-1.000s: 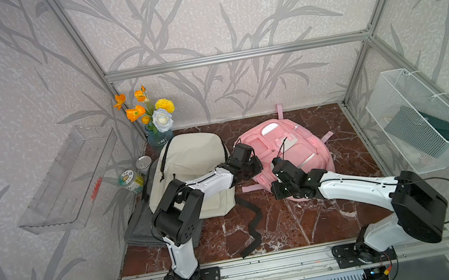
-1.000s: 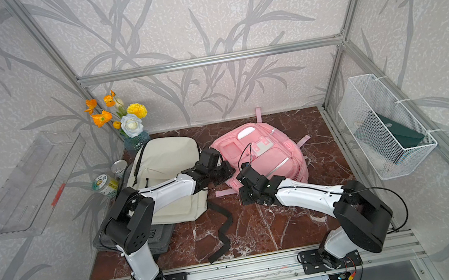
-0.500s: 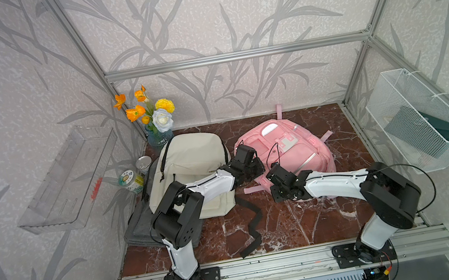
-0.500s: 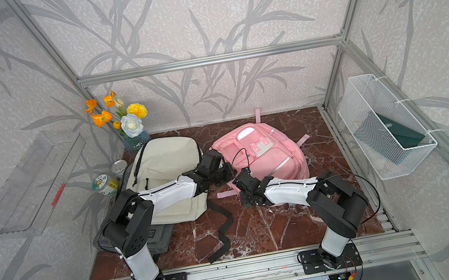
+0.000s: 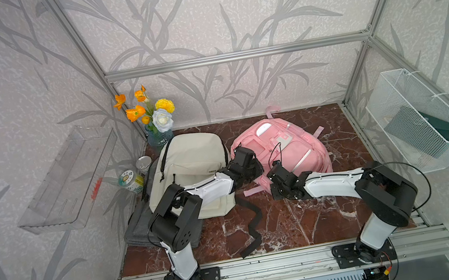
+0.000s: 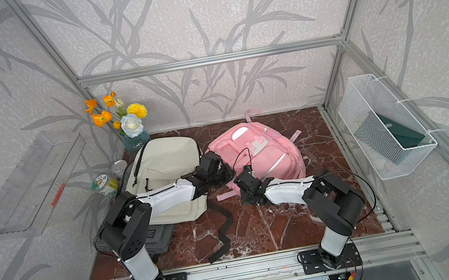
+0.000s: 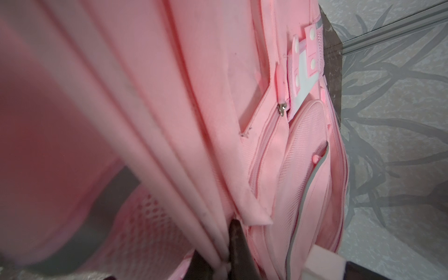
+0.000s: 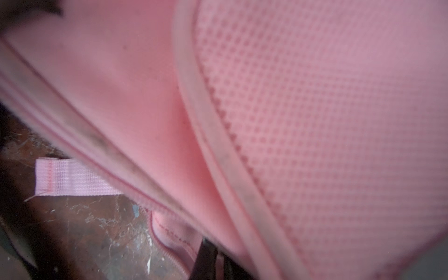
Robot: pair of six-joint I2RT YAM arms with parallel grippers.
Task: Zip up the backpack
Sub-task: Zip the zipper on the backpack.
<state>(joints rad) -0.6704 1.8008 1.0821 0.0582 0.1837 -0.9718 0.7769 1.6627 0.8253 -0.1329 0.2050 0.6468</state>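
Note:
The pink backpack (image 5: pixel 296 150) (image 6: pixel 268 152) lies flat on the marble floor, right of centre in both top views. My left gripper (image 5: pixel 254 168) (image 6: pixel 227 174) is at its left edge. In the left wrist view the left gripper (image 7: pixel 219 257) is shut on a fold of the pink backpack (image 7: pixel 194 97). My right gripper (image 5: pixel 274 171) (image 6: pixel 241 180) is at the bag's near left corner. In the right wrist view the right gripper (image 8: pixel 218 261) is shut on a thin pink piece beside the gaping zipper (image 8: pixel 164 249). Whether that piece is the pull or fabric stays blurred.
A beige backpack (image 5: pixel 194 167) lies left of the pink one, partly on a grey folded bag (image 5: pixel 140 232), with a black strap (image 5: pixel 253 225) trailing forward. A flower vase (image 5: pixel 159 133) and two cans (image 5: pixel 131 182) stand at the back left. A wire basket (image 5: pixel 420 120) hangs on the right.
My right gripper has slid left along the pink backpack's near edge to its corner and closed its jaws, with the right arm folding in. The left gripper has kept its hold in place.

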